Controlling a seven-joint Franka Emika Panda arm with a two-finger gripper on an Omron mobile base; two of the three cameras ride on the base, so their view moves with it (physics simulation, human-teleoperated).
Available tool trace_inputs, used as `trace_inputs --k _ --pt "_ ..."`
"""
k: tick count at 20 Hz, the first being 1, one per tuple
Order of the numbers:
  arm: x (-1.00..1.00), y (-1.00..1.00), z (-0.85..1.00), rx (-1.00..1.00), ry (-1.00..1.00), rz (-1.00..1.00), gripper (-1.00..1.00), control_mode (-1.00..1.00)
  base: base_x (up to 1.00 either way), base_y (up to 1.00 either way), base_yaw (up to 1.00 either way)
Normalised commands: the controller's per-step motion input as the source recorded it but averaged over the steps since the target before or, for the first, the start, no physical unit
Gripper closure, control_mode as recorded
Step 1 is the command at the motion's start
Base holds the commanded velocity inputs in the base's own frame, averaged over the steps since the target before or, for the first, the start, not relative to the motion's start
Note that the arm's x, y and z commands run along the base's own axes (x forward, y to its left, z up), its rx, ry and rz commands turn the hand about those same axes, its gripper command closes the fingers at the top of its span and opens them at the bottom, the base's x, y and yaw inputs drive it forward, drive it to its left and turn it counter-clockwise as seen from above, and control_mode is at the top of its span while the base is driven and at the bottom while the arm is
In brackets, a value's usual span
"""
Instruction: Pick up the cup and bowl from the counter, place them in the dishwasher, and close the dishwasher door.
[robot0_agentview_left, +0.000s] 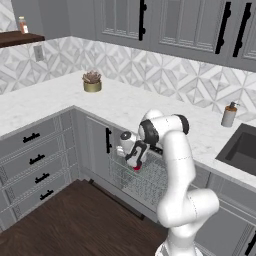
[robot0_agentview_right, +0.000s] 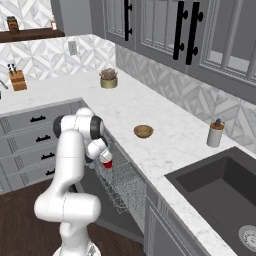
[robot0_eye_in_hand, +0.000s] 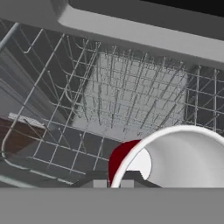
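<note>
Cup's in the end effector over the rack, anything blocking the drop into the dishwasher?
Nothing visible. The end effector holds the cup just above the pulled-out wire rack, and the rack section below it shows bare wire. The bowl sits on the counter.

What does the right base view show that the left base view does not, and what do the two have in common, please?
The right base view alone shows the bowl on the counter and a knife block. The left base view alone shows the narrow cabinet door with a vertical handle beside the rack. Both share the cup in the gripper over the dishwasher's wire rack, the succulent pot, the soap dispenser and the sink.
</note>
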Motion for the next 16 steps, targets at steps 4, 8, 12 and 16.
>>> trace_inputs --k 4,8,12,16 --pt "0.41 0.0 -0.42 0.0 -0.05 0.04 1.0 -1.0 0.0 0.0 0.0" --pt "0.27 0.0 -0.58 0.0 -0.03 0.03 1.0 -1.0 0.0 0.0 0.0" --pt "0.0 0.0 -0.31 0.0 0.0 0.0 1.0 -1.0 0.0 0.0 0.0" --pt "0.0 0.0 -0.09 0.0 0.0 0.0 -1.0 -1.0 0.0 0.0 0.0"
